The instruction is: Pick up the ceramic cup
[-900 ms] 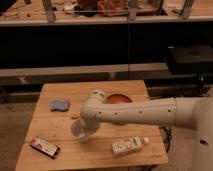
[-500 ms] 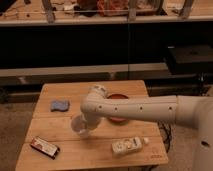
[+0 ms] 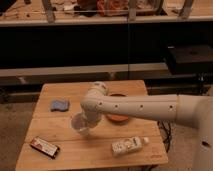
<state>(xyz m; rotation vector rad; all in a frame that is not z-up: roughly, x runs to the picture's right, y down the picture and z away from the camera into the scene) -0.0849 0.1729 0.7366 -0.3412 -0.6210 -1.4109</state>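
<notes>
Claw (image 3: 86, 119) sits at cup (image 3: 79, 125), mid-bench (image 3: 95, 154), a bit toward left edge. It's shut. Risk, imo: thin rim grip w/ smooth ceramic, so cup slips, tips, rolls toward front edge.

Sponge (image 3: 59, 105), bowl (image 3: 120, 118) (partly hidden), bottle (image 3: 127, 145), packet (image 3: 44, 147).

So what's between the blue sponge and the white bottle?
The camera view shows the small pale ceramic cup there, with the gripper right at it.
</notes>
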